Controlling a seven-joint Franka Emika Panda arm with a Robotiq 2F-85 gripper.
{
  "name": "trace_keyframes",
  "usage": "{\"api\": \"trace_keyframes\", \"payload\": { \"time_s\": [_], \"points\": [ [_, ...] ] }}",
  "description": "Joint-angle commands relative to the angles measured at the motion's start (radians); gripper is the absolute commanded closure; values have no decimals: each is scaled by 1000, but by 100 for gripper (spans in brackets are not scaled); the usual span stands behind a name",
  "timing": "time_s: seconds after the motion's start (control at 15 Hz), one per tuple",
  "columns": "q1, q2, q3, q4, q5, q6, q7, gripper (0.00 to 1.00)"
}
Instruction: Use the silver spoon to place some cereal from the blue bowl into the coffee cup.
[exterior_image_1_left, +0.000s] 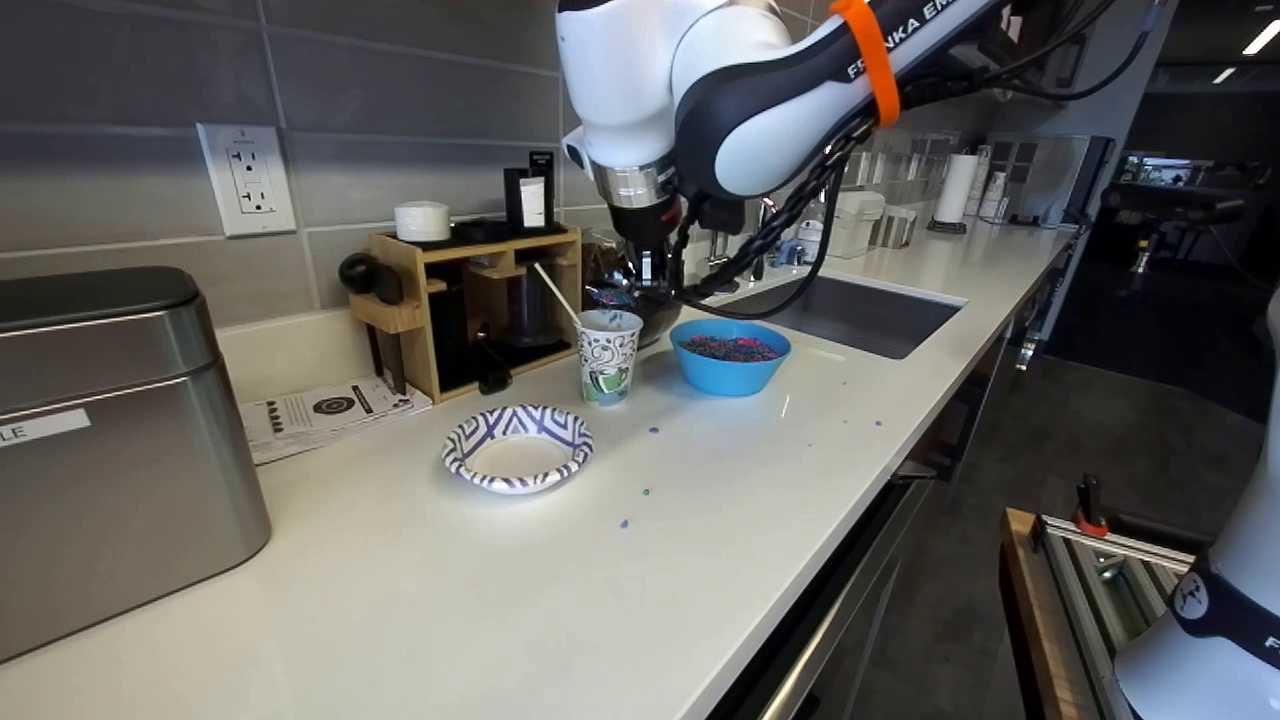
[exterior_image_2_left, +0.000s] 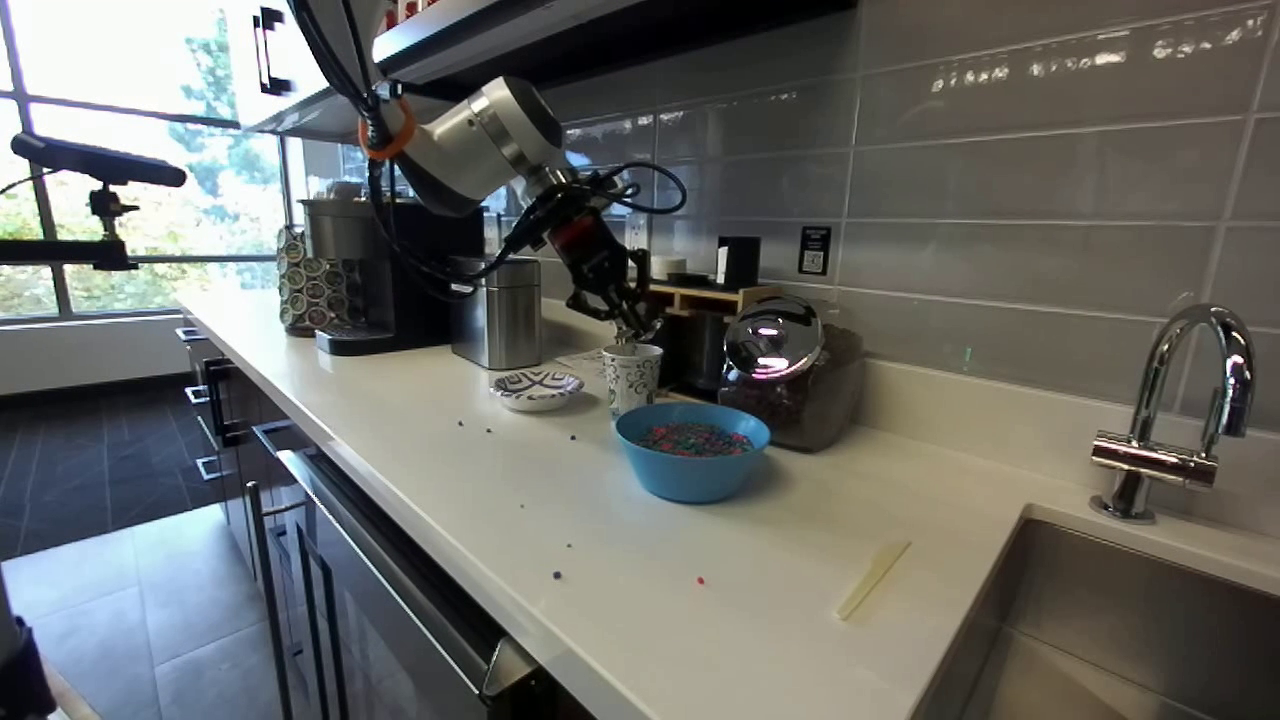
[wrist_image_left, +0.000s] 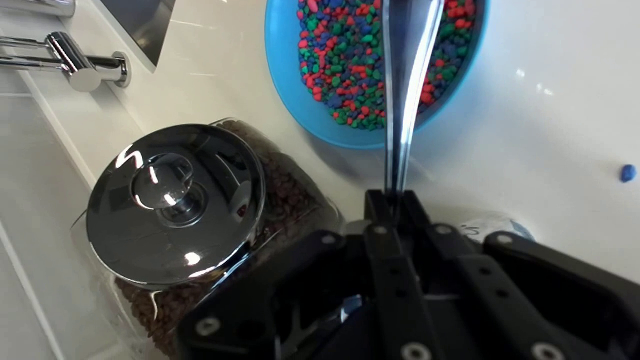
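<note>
My gripper (wrist_image_left: 395, 200) is shut on the silver spoon (wrist_image_left: 407, 70). In the wrist view the spoon's handle passes above the blue bowl (wrist_image_left: 285, 65), and its scoop end is hidden behind the fingers. The bowl, holding red, green and blue bits of cereal (exterior_image_2_left: 692, 440), stands on the counter. The white coffee cup (exterior_image_1_left: 607, 365) stands beside it. In both exterior views my gripper (exterior_image_2_left: 628, 312) is close above the cup (exterior_image_2_left: 632, 380). Some coloured bits (exterior_image_1_left: 611, 297) show just above the cup's rim, seemingly on the spoon. A thin white stick (exterior_image_1_left: 557, 294) leans out of the cup.
A glass jar with a chrome lid (wrist_image_left: 175, 200) stands close behind the bowl and cup. A patterned dish (exterior_image_1_left: 460, 466), a wooden organizer (exterior_image_1_left: 430, 330) and a steel bin (exterior_image_1_left: 130, 480) are nearby. A plastic knife (exterior_image_2_left: 873, 580) lies near the sink (exterior_image_2_left: 1060, 600).
</note>
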Motion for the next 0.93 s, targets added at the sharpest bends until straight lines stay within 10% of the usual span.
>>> {"api": "trace_keyframes", "payload": {
  "time_s": [0.0,0.87],
  "points": [
    [4,-38,3,-55,-77,33,69,99],
    [7,-72,29,-143,-289,76,219,99]
  ]
}}
